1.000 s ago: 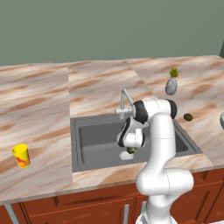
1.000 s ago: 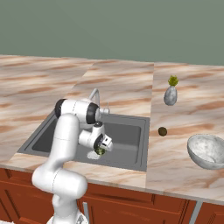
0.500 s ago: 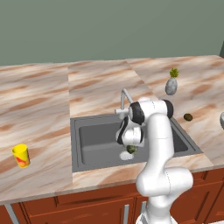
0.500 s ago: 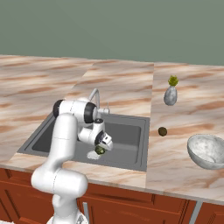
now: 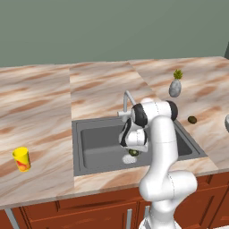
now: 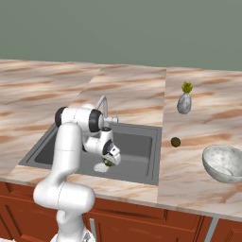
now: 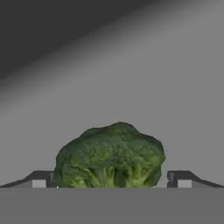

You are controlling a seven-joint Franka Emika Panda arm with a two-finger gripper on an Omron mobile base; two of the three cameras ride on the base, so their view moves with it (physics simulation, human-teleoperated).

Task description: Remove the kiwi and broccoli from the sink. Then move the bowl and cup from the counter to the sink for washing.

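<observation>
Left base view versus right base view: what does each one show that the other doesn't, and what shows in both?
Left base alone: the small bright yellow cup on the marble counter. Right base alone: the whole round whitish-grey bowl, a mere sliver in the left. Both: the dark grey sink with its silver tap, the brown-olive kiwi on the counter, the grey vase, and the open end effector around the green broccoli.

I see broccoli [image 7: 110, 156] green, on sink [image 5: 94, 138] floor | kiwi [image 5: 192, 119] on counter [image 5: 36, 103] | bowl [image 6: 224, 163] upright right | cup [image 5: 21, 159] upright left
</observation>
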